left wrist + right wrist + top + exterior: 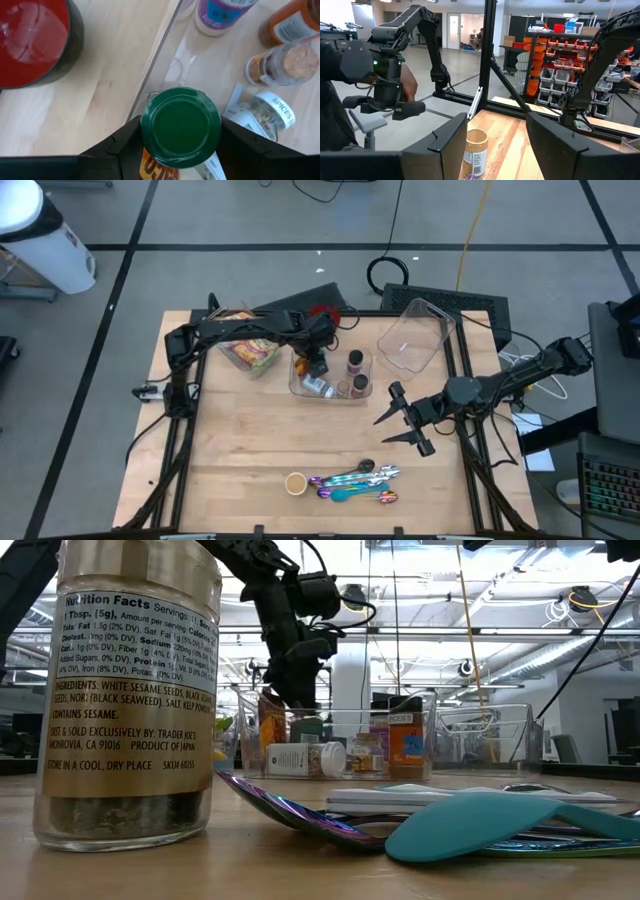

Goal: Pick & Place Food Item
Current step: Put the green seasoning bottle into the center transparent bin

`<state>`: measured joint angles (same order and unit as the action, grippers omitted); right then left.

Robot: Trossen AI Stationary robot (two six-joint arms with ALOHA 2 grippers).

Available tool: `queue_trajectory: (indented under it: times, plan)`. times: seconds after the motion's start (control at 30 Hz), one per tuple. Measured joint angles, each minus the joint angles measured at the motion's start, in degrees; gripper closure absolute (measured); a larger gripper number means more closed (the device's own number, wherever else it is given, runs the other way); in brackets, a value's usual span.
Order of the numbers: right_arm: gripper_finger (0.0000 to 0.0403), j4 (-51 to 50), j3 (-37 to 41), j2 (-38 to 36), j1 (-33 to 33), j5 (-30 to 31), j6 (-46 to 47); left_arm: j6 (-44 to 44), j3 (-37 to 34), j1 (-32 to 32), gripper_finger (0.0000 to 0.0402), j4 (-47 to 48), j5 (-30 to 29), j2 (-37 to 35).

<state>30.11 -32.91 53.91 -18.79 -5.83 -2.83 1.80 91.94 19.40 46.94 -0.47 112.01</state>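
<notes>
A bottle with a green lid (180, 127) and an orange label stands upright between the fingers of my left gripper (181, 145), which is shut on it. It is just inside the left wall of a clear bin (300, 388). Several spice jars (355, 363) stand or lie in that bin. In the high view my left gripper (313, 364) points steeply down over the bin's left end. My right gripper (400, 420) hangs open at the table's right side, nothing between its fingers. My left gripper pinches the bottle between its two fingers, one on each side just below the green lid (150, 131). The fingers come from above, pointing steeply down. The bottle stays upright, lid up; whether its base rests on the bin floor is hidden.
A dark bowl with a red inside stands just outside the bin. A bag of snacks (250, 352) lies at the far left, a tilted clear tub (415, 335) at the far right. A seasoning jar (296, 483) and colourful spoons (355, 480) lie near the front edge.
</notes>
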Motion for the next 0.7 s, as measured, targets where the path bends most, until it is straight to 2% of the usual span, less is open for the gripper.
queue_trajectory:
  times: [0.33, 0.7]
  plan:
    - [0.0206, -0.02, 0.0, 0.0, 0.0, 0.01, 0.0, 0.22, 0.02, -0.02, 0.0153, -0.13, -0.2, 0.0]
    - [0.0206, -0.11, 0.0, 0.0, 0.0, 0.0, 0.0, -1.77, 0.09, -0.02, 0.0149, 0.07, -0.19, -1.38]
